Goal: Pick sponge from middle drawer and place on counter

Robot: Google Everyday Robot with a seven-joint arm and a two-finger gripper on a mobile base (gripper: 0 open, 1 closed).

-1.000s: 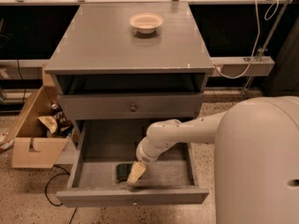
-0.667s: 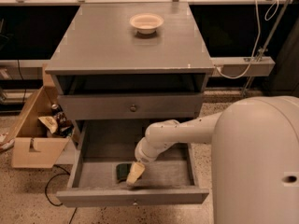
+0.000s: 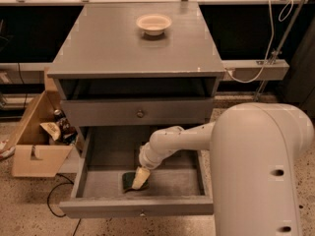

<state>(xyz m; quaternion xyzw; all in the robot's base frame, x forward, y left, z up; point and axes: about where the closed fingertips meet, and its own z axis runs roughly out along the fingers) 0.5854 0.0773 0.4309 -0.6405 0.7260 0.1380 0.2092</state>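
The middle drawer point(image 3: 98, 181) is pulled open below the cabinet, its grey floor showing. The sponge point(image 3: 129, 181) lies on the drawer floor near the front, dark green face up. My gripper point(image 3: 140, 178) reaches down into the drawer from the right, its pale fingertips right at the sponge's right edge, covering part of it. The counter point(image 3: 113, 43) is the grey top slab of the cabinet above.
A cream round bowl point(image 3: 154, 23) stands at the back of the counter. A closed grey drawer front with a knob point(image 3: 141, 114) sits above the open drawer. An open cardboard box point(image 3: 37, 141) with clutter stands on the floor to the left. My white arm fills the lower right.
My gripper has stayed on the sponge in the drawer, with only a slight shift. The sponge has not visibly moved.
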